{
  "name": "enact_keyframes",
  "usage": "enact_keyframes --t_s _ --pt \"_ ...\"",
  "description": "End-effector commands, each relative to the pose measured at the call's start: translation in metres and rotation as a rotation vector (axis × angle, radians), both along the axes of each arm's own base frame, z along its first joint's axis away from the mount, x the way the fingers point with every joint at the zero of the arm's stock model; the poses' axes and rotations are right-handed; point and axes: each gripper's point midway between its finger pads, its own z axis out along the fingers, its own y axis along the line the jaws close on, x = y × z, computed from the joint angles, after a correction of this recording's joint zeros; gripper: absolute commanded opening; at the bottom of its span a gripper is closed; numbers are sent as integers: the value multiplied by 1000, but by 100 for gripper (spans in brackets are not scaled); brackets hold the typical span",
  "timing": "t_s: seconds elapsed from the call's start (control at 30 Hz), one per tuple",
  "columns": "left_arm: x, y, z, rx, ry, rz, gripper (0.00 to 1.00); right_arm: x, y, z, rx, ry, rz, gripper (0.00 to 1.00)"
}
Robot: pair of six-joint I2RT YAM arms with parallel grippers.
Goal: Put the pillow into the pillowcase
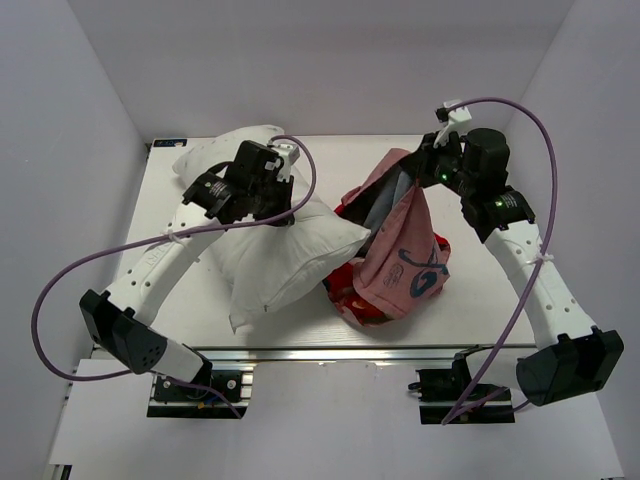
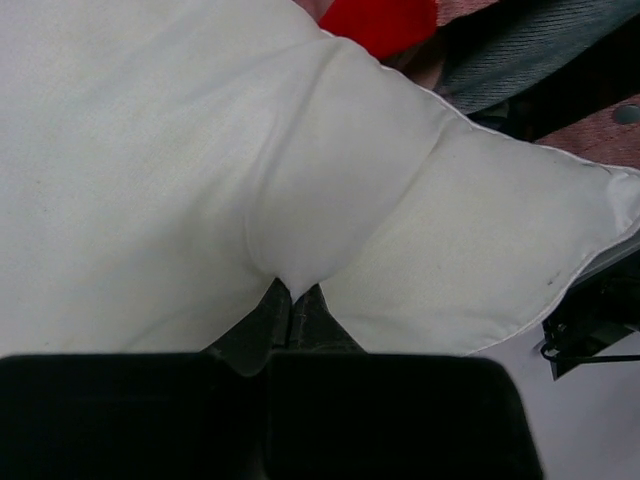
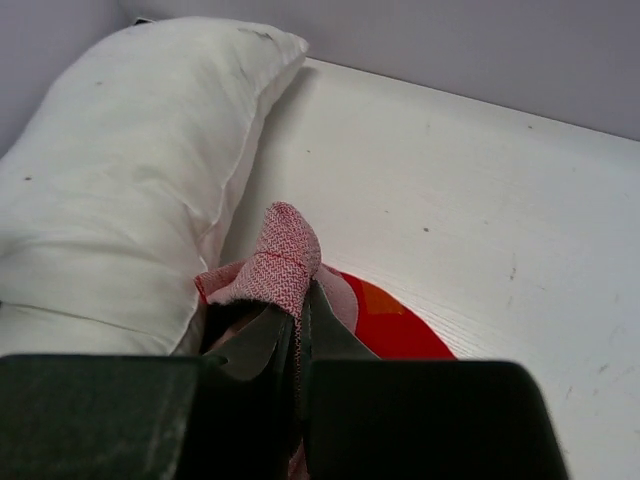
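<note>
The white pillow point(image 1: 280, 255) lies slanted across the left half of the table, one pointed corner reaching toward the pillowcase point(image 1: 405, 265). My left gripper point(image 1: 287, 215) is shut on a pinch of the pillow's fabric; in the left wrist view the cloth point(image 2: 150, 180) puckers into the closed fingertips point(image 2: 292, 290). The pillowcase is a red-orange and faded pink heap at centre right, with one edge pulled up. My right gripper point(image 1: 415, 180) is shut on that raised edge; in the right wrist view the pink woven cloth point(image 3: 282, 255) folds over the closed fingertips point(image 3: 300, 295). The pillow point(image 3: 110, 190) lies to their left.
The white table point(image 1: 480, 300) is closed in by white walls at the back and both sides. Purple cables loop off both arms. Bare tabletop point(image 3: 480, 200) stretches beyond the pillowcase toward the back wall. A red part of the pillowcase point(image 2: 385, 25) shows past the pillow.
</note>
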Motion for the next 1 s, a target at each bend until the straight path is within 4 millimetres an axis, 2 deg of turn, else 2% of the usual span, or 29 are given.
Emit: enact_keyframes --t_s 0.0,0.1,0.13,0.3,0.33,0.43,0.47,0.57,0.6,0.73,0.87,0.97 --pt "18 10 10 41 -62 77 0 -15 21 54 64 -127 76 0" --pt "33 11 4 73 -48 140 0 -32 34 56 43 -149 130 0" --pt "41 13 -5 102 -38 166 0 -36 36 55 37 -152 139 0" --pt "76 1 2 102 -59 248 0 -59 44 37 2 -127 193 0" --pt "83 0 3 105 -64 263 0 -59 43 30 -10 -118 193 0" --pt "105 -7 8 116 -72 312 0 -61 41 26 -21 -109 187 0" --pt "117 -8 13 117 -89 344 0 -63 43 26 -21 -106 198 0" --pt "134 -15 24 65 -113 372 0 -69 53 15 -30 -78 233 0" --pt "144 -23 32 35 -131 371 0 -68 56 11 -33 -73 236 0" --pt "161 -44 41 -42 -142 367 0 -59 71 7 -27 -51 249 0" --pt "175 -44 51 -78 -202 416 0 -46 99 25 -4 -67 265 0" --pt "181 -44 56 -107 -227 449 0 -22 117 44 28 -79 238 0"
